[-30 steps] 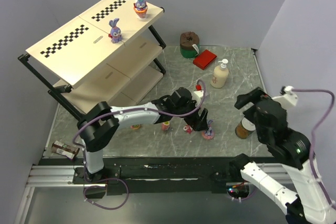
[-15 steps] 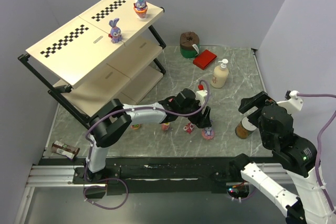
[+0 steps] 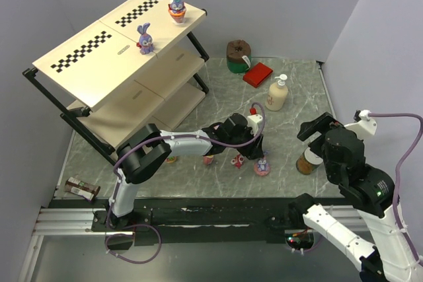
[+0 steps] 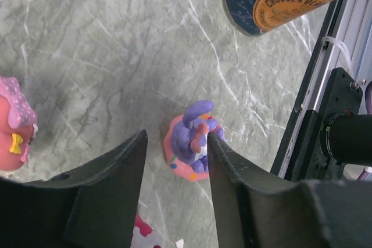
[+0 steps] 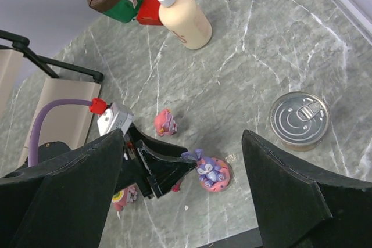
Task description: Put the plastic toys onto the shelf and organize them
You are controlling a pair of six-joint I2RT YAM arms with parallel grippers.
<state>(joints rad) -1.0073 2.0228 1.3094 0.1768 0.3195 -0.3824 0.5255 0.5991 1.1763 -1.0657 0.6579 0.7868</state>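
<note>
The shelf (image 3: 99, 54) stands at the far left with two purple bunnies (image 3: 176, 6) (image 3: 144, 39) on its checkered top board. A purple bunny on a pink base (image 3: 262, 165) stands on the table and also shows in the left wrist view (image 4: 192, 146) and the right wrist view (image 5: 210, 172). My left gripper (image 3: 254, 152) (image 4: 177, 137) is open and low over it, one finger touching the bunny's side. More small pink toys (image 3: 209, 159) (image 3: 237, 161) (image 4: 14, 123) (image 5: 165, 122) lie nearby. My right gripper (image 3: 316, 127) (image 5: 183, 135) is open, empty and high.
A tin can (image 3: 307, 161) (image 5: 299, 119) stands right of the bunny. A cream pump bottle (image 3: 277, 94), a red box (image 3: 258, 74) and a brown-and-green object (image 3: 238, 55) are at the back. A small can (image 3: 82, 188) lies at the near left.
My left gripper has come down a little, closing in on the bunny on the pink base. The right arm has swayed slightly. The toys have not moved.
</note>
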